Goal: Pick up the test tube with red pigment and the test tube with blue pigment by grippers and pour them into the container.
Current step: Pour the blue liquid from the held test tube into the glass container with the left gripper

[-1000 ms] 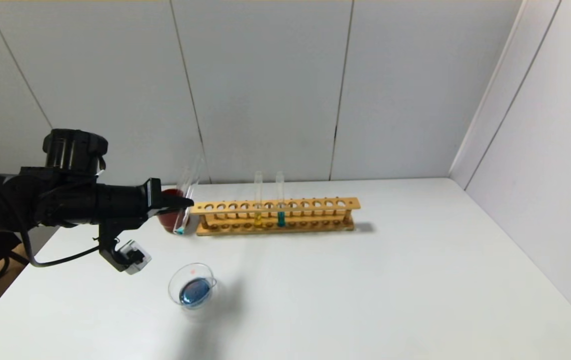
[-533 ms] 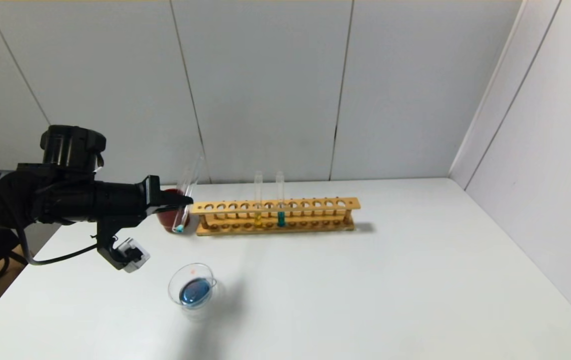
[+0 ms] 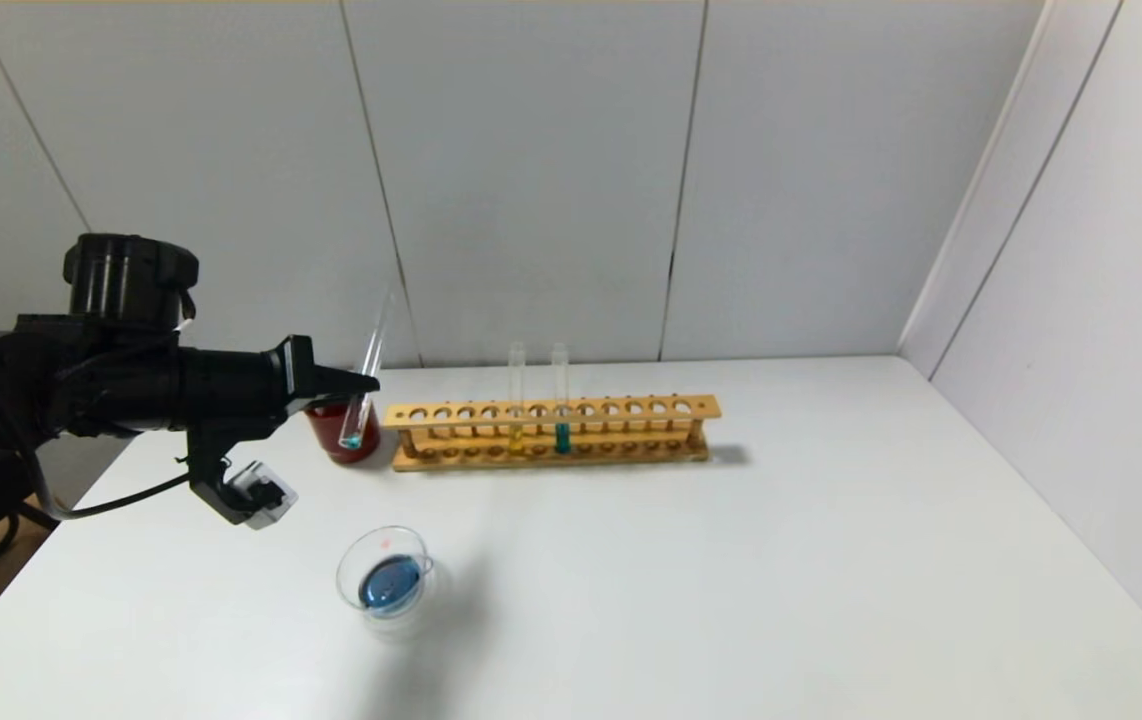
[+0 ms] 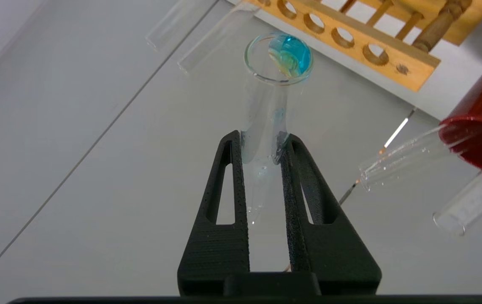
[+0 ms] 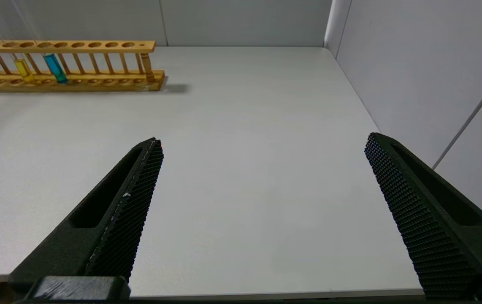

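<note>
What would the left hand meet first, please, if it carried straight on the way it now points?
Probably the rack: the left hand, shut on the blue tube, points toward its near end, passing in front of the red cup. Its height against the rack is unclear, so it might pass just over it.

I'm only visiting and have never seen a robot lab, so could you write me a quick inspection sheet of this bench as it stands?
Surface: white table, bare over its right half.
Job's things: the test tube with blue pigment, tilted, only a little blue at its bottom, held up in front of the red cup; the container holds blue liquid; no red-pigment tube seen.
Clutter: wooden rack with one yellow tube and one teal tube; two empty tubes lean out of the red cup.
Grippers: left gripper shut on the blue tube; right gripper open, holding nothing.
Cables: black cable hangs under the left arm.
Surroundings: grey panel walls.
</note>
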